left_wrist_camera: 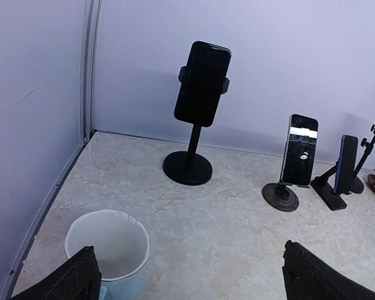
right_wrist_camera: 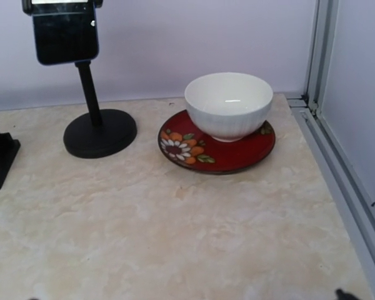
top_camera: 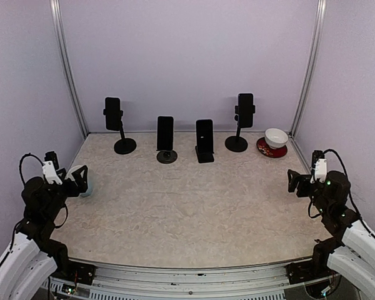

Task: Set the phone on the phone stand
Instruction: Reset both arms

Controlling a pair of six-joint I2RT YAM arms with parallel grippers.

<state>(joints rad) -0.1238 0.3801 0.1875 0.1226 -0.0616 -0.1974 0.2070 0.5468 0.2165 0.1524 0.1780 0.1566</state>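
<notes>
Several black phones stand on several black stands along the back wall. From the left there is a phone [top_camera: 113, 112] on a tall stand [top_camera: 124, 146], a phone [top_camera: 165, 132] on a round base, a phone [top_camera: 204, 135] on a low stand, and a phone [top_camera: 245, 107] on a tall stand [top_camera: 236, 144]. My left gripper [top_camera: 79, 177] hovers open at the left edge, holding nothing; its dark fingertips [left_wrist_camera: 72, 281] frame bare table. My right gripper [top_camera: 295, 181] is open and empty at the right edge, well short of the phones.
A white paper cup [left_wrist_camera: 107, 250] stands right beside my left gripper's left finger. A white bowl [right_wrist_camera: 228, 103] sits on a red flowered plate [right_wrist_camera: 194, 150] at the back right, next to the right tall stand's base [right_wrist_camera: 100, 132]. Metal rails run up both back corners.
</notes>
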